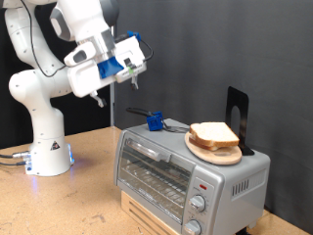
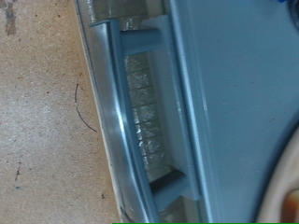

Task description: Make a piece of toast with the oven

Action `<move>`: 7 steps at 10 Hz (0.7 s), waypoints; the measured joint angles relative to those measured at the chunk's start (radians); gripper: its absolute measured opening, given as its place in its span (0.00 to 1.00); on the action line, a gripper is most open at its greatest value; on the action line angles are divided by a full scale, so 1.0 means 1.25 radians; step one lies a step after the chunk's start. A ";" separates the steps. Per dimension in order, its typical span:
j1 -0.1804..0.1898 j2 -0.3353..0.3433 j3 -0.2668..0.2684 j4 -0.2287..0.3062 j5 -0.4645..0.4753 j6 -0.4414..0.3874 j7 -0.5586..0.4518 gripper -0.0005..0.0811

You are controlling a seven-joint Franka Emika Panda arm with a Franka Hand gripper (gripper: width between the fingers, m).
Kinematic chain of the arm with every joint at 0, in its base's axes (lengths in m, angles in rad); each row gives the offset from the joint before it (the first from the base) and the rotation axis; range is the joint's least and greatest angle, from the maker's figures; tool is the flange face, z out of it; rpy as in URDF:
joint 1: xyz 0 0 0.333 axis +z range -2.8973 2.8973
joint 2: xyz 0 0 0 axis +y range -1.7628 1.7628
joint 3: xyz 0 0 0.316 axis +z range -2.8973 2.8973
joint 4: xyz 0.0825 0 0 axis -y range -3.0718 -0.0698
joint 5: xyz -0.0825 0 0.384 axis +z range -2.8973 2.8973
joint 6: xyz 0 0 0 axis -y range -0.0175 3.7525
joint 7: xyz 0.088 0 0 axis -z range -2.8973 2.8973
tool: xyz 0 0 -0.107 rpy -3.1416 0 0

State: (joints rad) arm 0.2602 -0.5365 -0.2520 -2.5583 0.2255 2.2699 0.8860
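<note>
The silver-grey oven (image 1: 186, 174) stands on a wooden base at the exterior view's lower right, with its glass door closed. Its door handle and top also show in the wrist view (image 2: 149, 112). Pale bread slices (image 1: 215, 134) lie stacked on a round wooden board (image 1: 209, 151) on the oven's top. No separate slice of toast shows. My gripper (image 1: 130, 78) hangs in the air above and to the exterior view's left of the oven, touching nothing and holding nothing. Its fingers do not show in the wrist view.
A small blue object with a dark handle (image 1: 154, 121) lies on the oven's top, left of the board. A black upright stand (image 1: 238, 113) is behind the bread. The robot's base (image 1: 47, 147) stands on the wooden table (image 1: 68, 206) at the exterior view's left.
</note>
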 joint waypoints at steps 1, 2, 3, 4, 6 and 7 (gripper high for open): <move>-0.002 0.015 0.006 -0.017 -0.007 0.031 0.007 1.00; -0.002 0.032 0.012 -0.030 -0.012 0.063 0.014 1.00; -0.003 0.052 0.019 -0.043 -0.016 0.093 0.024 1.00; -0.003 0.072 0.027 -0.053 -0.021 0.123 0.038 1.00; -0.003 0.109 0.040 -0.071 -0.034 0.173 0.056 1.00; -0.003 0.127 0.045 -0.079 -0.037 0.194 0.060 1.00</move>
State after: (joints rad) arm 0.2565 -0.3784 -0.1958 -2.6570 0.1797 2.5119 0.9611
